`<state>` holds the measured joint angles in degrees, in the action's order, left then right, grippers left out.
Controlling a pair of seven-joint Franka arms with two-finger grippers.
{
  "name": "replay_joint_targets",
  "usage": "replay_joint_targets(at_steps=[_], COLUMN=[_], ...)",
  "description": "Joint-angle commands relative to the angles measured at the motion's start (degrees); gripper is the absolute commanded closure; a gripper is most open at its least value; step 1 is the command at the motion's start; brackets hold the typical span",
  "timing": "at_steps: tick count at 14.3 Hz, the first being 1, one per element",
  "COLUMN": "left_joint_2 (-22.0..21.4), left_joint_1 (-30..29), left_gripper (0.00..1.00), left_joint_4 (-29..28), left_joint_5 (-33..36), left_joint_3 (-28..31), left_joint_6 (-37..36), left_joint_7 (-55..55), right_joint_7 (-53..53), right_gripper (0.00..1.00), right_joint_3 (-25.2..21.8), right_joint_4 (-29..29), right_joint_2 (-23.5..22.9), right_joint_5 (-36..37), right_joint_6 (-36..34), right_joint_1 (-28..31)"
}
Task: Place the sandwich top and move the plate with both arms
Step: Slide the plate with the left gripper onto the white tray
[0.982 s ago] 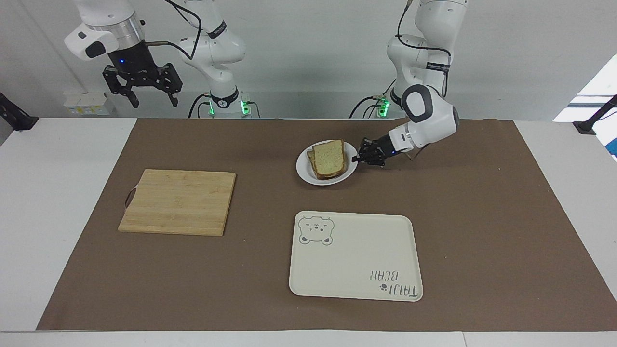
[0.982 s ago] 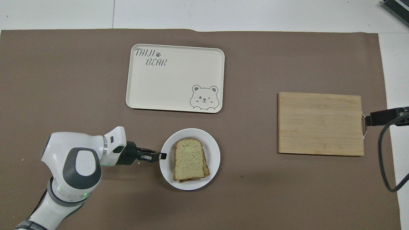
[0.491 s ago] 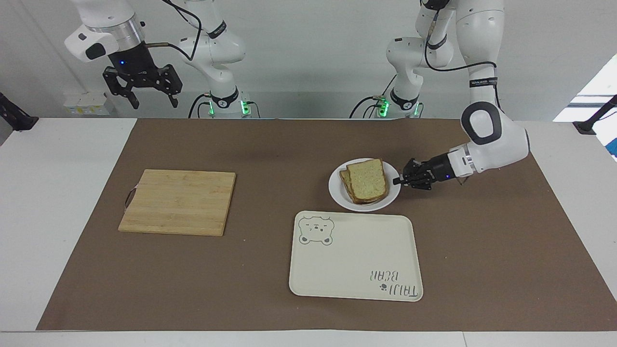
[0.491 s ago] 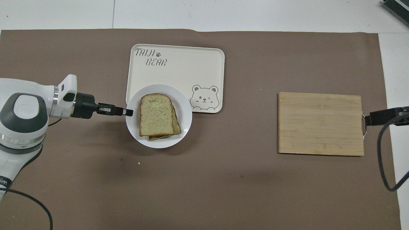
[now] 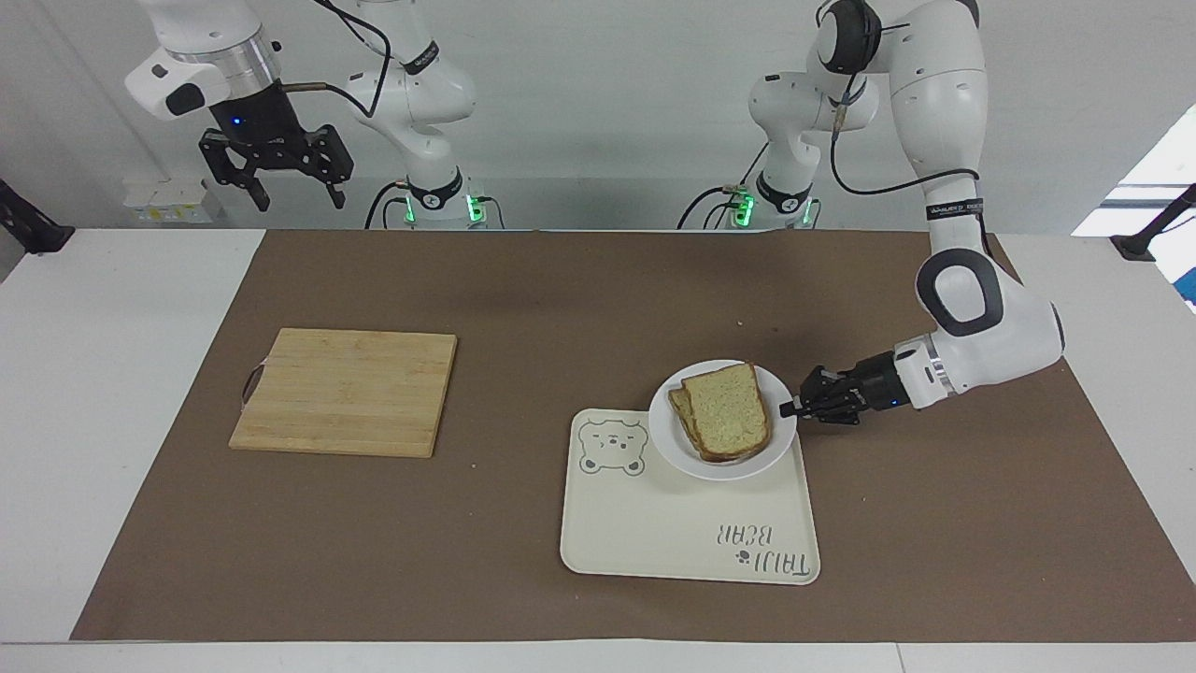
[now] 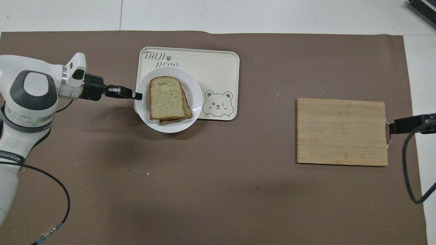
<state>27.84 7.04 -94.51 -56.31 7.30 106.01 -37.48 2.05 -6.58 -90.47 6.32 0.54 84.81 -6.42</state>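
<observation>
The left gripper (image 5: 794, 408) had its jaws pinched on the rim of the plate (image 5: 780, 447), at the edge toward the left arm's end of the counter, and in the second before this it had carried the plate away from the robots until most of it hung over the tray (image 5: 654, 533), its nearer rim still jutting past the tray's edge. That shift suggests the carry was almost done, with only a lowering and a release left to judge. Just past the jaws' tips lay the sandwich top (image 5: 731, 409), a pale, speckled slice with a brown crust and one rounded edge, resting slightly askew on the slice beneath it, so the stacking step looked finished. The plate was small, round, smooth and glossy white; the tray under it was a matte cream rectangle with rounded corners, a bear drawing and lettering. Well apart from those jaws, toward the right arm's end, sat a bare, pale wooden cutting board (image 5: 346, 391) with a loop at one side. The right gripper (image 5: 277, 159) waited high by its own base, jaws spread wide, holding nothing.
</observation>
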Motion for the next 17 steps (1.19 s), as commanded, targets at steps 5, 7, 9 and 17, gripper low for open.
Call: replay_joint_targets(at_steps=[5,7,9,17], left_joint_2=[7.4,9.0,8.7,8.7], left_joint_1=[-3.3,-3.2,-2.5,1.8], left_gripper=[1.0,1.0,1.0,1.0], left_joint_4=[12.2,12.8,11.8,7.9], left_joint_5=[-2.2,-2.9,-4.7,-6.1], left_joint_3=[-1.3,-3.2,-4.1,-4.1], left_joint_6=[-4.8,-2.1,1.3,8.0], left_joint_7=[3.7,3.9,3.9,3.8], right_joint_7=[1.2,1.2,1.2,1.2], right_gripper=[0.0,0.0,0.0,0.0], right_joint_3=[0.1,0.2,0.2,0.2], right_joint_4=[-0.4,-0.4,-0.4,-0.4], right_joint_2=[0.2,0.2,0.2,0.2], right_joint_5=[0.0,0.0,0.0,0.0], right_joint_6=[0.8,0.8,0.8,0.8], right_joint_1=[0.5,0.5,0.5,0.5])
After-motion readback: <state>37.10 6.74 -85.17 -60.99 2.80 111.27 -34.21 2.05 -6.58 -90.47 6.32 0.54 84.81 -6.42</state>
